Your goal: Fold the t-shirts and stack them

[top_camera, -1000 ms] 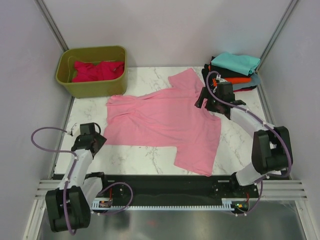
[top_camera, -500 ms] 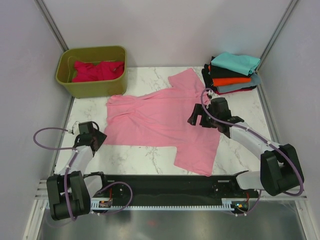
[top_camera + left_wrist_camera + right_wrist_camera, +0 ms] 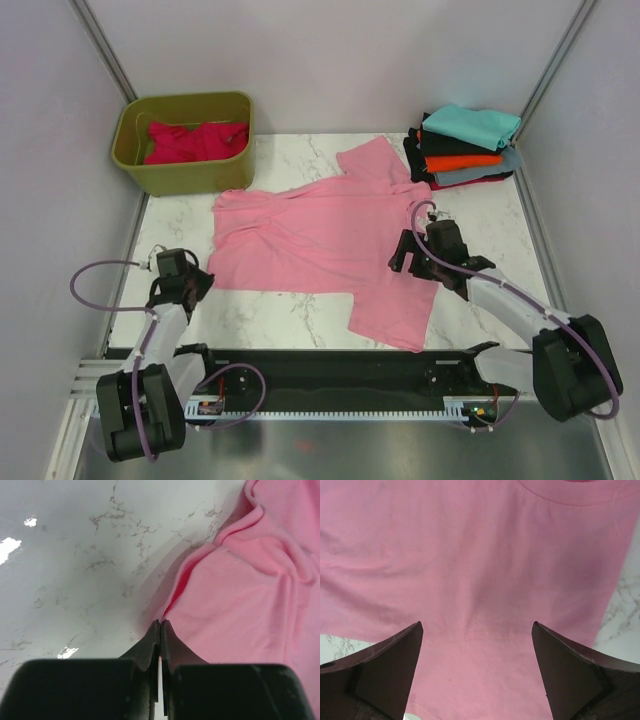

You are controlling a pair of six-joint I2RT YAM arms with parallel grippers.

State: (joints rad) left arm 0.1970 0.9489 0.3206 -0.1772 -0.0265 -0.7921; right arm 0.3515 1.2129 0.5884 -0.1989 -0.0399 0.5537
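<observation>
A light pink t-shirt (image 3: 320, 240) lies spread flat on the marble table, sleeves pointing far and near. My left gripper (image 3: 196, 284) sits low at the shirt's left bottom corner. In the left wrist view, that gripper (image 3: 160, 623) is shut, and the pink hem (image 3: 240, 610) runs right into its tips. My right gripper (image 3: 405, 260) hovers over the shirt's right part near the collar, and in its wrist view the right gripper (image 3: 477, 626) is open wide with only pink cloth (image 3: 480, 555) beneath. A crimson t-shirt (image 3: 195, 140) lies in the tub. Folded t-shirts (image 3: 465, 145) are stacked at the far right, teal on top.
The olive-green tub (image 3: 190, 178) stands at the far left corner of the table. Bare marble (image 3: 270, 310) lies between the shirt and the near edge. Grey walls close in the left, right and far sides.
The left gripper has closed at the shirt's corner. The right arm drew back from beside the folded stack toward the near side and now hangs over the shirt, still open.
</observation>
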